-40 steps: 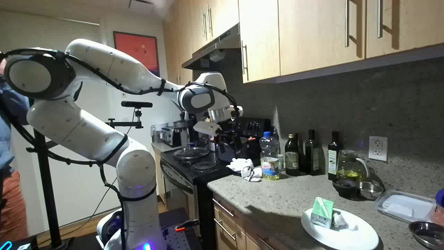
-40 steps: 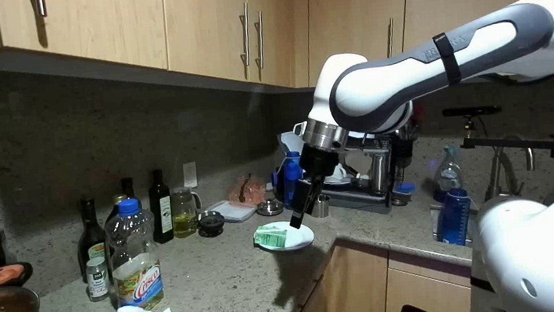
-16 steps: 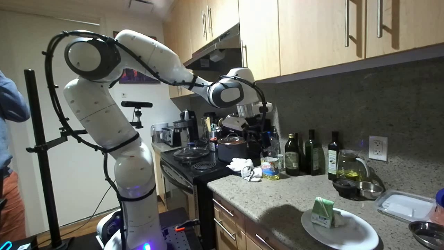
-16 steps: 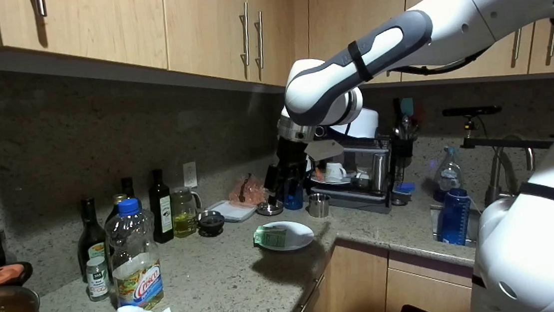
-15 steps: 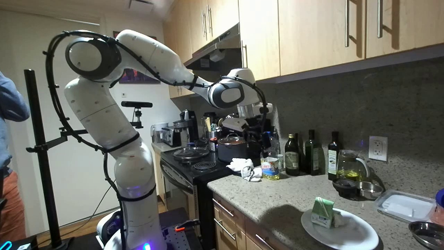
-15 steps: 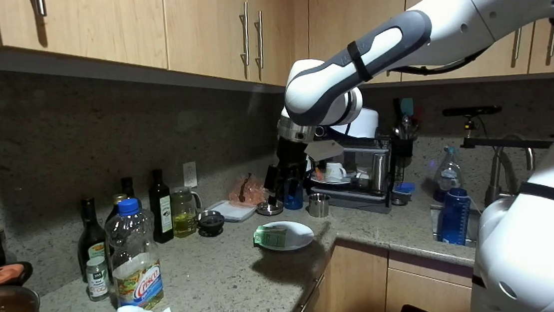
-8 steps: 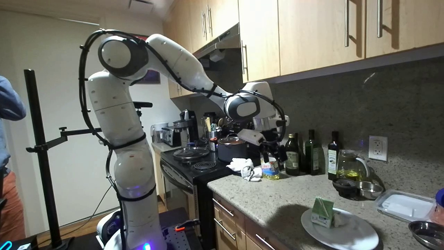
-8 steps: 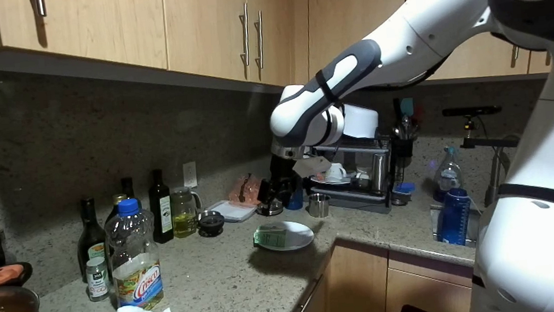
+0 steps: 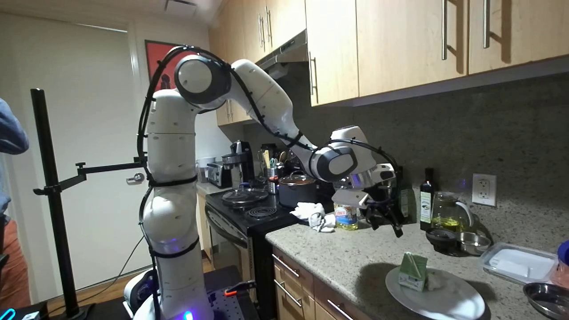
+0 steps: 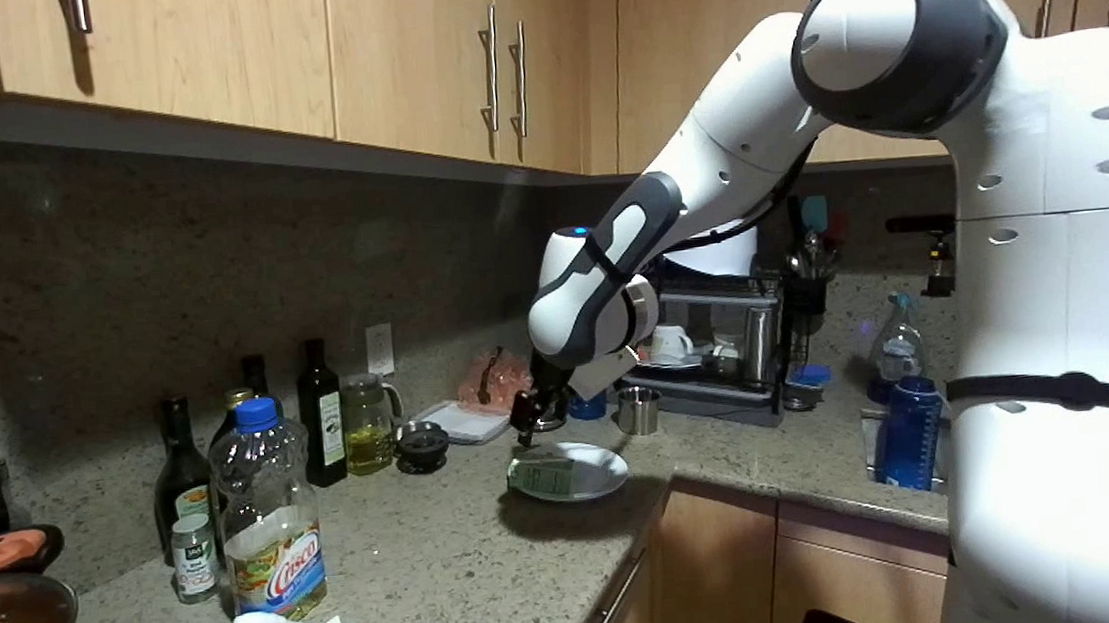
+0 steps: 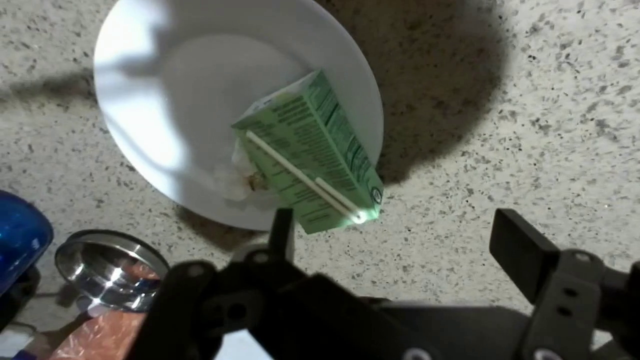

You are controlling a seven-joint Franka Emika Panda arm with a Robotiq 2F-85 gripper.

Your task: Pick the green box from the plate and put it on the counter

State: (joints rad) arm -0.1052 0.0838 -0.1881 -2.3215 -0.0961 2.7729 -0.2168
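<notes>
Gripper (image 11: 395, 227) spread above counter (image 9: 320, 249), green drink carton (image 11: 305, 155) on plate (image 11: 210, 80)

Jaw state: set wide. In the wrist view the two fingers (image 11: 522, 250) stand well apart, with speckled stone showing between them. In an exterior view the fingertips (image 9: 398, 231) hang above the counter, apart from the carton. The white robot arm (image 9: 171, 138) reaches in over the counter's front edge.

Carton position: on the plate, lying on its side, toward the rim nearer the black stove (image 9: 255, 224). A white straw (image 11: 295, 169) runs along one long face. In the wrist view one end of the carton crosses the outline of the rim; whether carton and rim touch there cannot be determined. A crumpled whitish scrap (image 11: 232, 177) sits just beside the carton on the plate.

Plate position: near the front edge of the counter, close to the inside corner where that edge turns. A dark shadow (image 9: 371, 282) falls on the stone beside the plate.

Stove-side edge: a white towel (image 9: 313, 216) lies here, and a Crisco oil bottle (image 10: 274, 547) with a blue cap stands just beside it.

Back edge: a dark glass bottle (image 10: 321, 417) with a pale label and a handled glass jug (image 10: 365, 438) of yellow-green liquid stand side by side. A shallow rectangular tub (image 9: 520, 262) lies farther along this edge.

Far corner: a dish rack (image 10: 703, 399) stands here, with a steel cup (image 10: 639, 413) near it.
</notes>
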